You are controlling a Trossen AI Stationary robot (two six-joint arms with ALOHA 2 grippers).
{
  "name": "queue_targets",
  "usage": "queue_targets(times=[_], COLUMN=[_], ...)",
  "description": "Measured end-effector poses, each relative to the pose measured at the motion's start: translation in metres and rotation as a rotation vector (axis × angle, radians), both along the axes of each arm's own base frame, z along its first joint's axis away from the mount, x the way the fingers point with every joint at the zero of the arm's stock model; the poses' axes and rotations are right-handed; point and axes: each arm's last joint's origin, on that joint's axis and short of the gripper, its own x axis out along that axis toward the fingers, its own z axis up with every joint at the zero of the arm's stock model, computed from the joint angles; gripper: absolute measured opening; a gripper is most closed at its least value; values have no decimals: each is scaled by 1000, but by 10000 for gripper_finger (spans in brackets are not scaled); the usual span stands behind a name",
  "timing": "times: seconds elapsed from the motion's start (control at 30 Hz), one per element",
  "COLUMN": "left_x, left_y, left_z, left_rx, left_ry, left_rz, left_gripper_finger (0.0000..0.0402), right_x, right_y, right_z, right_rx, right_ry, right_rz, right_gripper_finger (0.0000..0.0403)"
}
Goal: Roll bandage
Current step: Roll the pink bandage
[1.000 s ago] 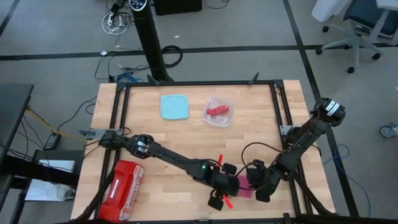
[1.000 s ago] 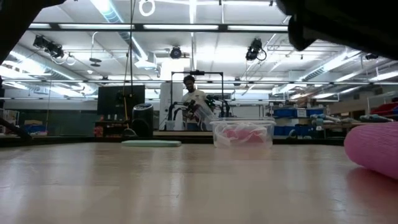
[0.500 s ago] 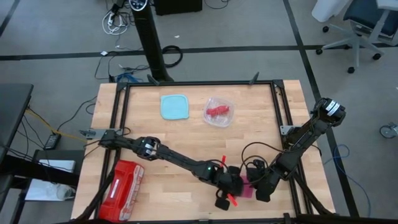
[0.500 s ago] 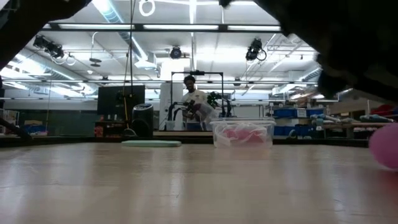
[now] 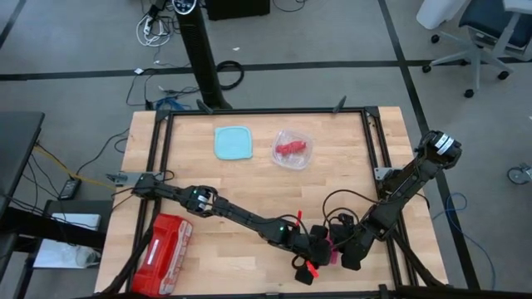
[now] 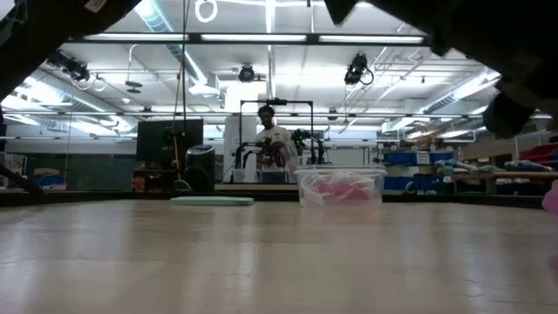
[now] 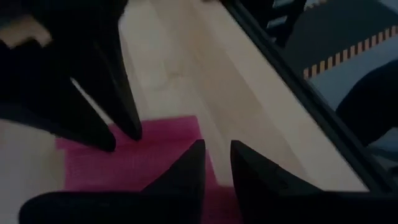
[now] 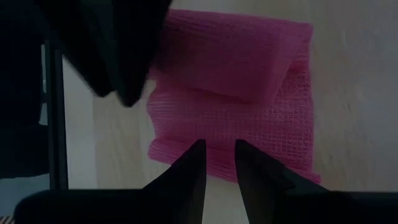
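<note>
Bandage (image 8: 249,106) lies partly rolled on the tabletop (image 5: 249,178) near its front edge, roll sitting on the flat tail. Left claw (image 7: 214,165) and right claw (image 8: 217,163) both hover over it from opposite sides, fingers narrow with a slim gap, seemingly gripping nothing. Mid-roll step; next, push the roll along the remaining tail.

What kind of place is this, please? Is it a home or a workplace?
Most likely a robotics lab or workshop. The low view shows a big hall with ceiling strip lights, shelves of blue bins, and a person at another framed rig.
</note>
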Motion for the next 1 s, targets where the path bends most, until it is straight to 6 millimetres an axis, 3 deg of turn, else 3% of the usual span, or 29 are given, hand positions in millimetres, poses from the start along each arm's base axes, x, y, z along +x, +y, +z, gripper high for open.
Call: queue_targets(times=[0.2,0.43,0.63,1.0], left_x=[-12,-23,-18,-5], left_y=[7,16,16,9], left_z=[34,27,17,-1], left_rx=[29,104,143,53], left_ry=[67,214,183,110], left_rz=[-5,3,63,117], left_gripper_finger=[80,80,80,80], right_x=[0,0,-3,-31], right_y=[0,0,2,16], right_z=[0,0,0,-1], right_rx=[-3,11,67,41], right_ry=[-3,13,59,79], right_rz=[-1,-26,-81,-130], right_gripper_finger=[85,82,82,75])
